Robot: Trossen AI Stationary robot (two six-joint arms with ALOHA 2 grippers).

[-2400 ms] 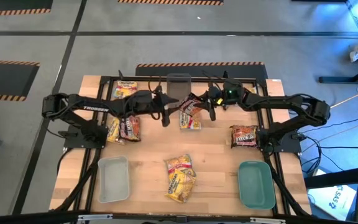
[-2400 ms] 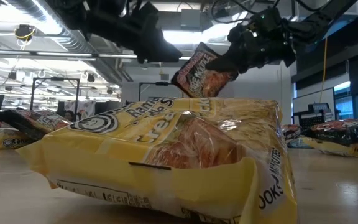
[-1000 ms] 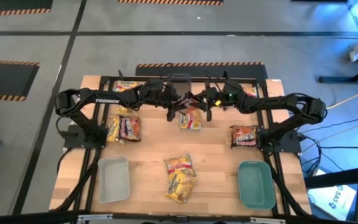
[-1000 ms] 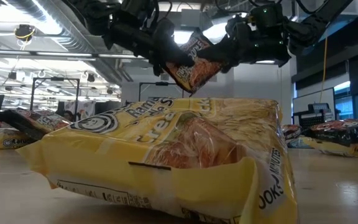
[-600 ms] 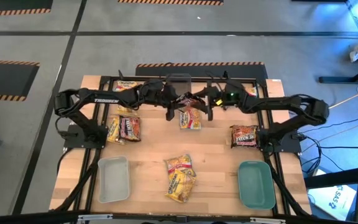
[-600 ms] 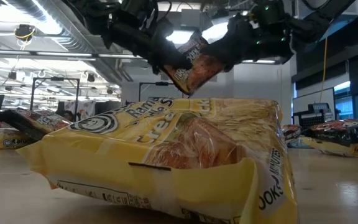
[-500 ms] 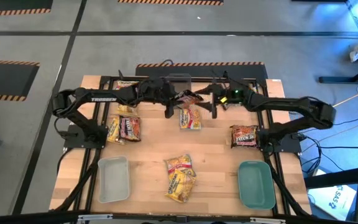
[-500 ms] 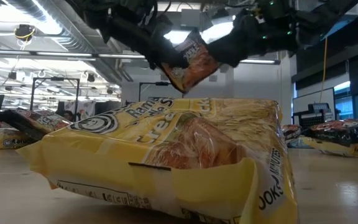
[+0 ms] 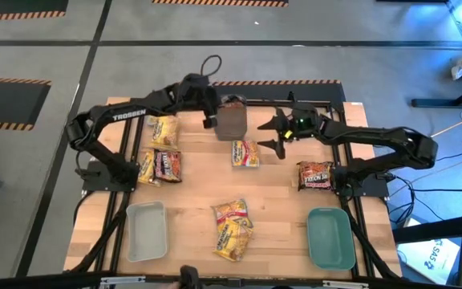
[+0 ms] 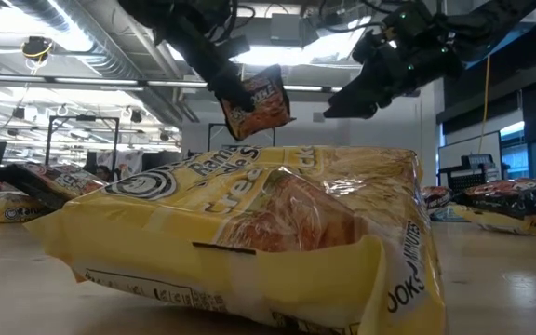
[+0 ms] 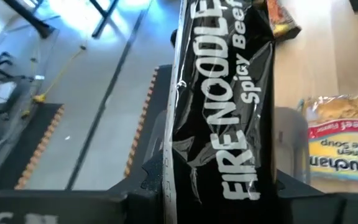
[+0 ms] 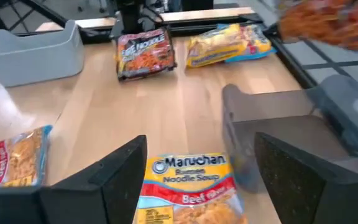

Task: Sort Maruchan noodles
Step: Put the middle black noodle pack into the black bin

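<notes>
Above the far edge of the surface (image 9: 287, 201), dark Fire Noodle packet (image 10: 257, 100) hangs clenched in left gripper (image 9: 212, 115) jaws. Right gripper (image 9: 273, 132), just beside the Beef packet (image 9: 245, 153), jaws released, empty. Step: carrying. Next, likely: lower it into the dark grey bin.

Bench (image 9: 191, 201) — pale wood, black-framed. On it: grey tray (image 9: 146, 231), teal tray (image 9: 330, 238), yellow noodle packets (image 9: 232, 229) between them, a beef packet (image 9: 245, 152) mid-bench, dark packet (image 9: 314, 174) right — further packets (image 9: 160, 156) left.
</notes>
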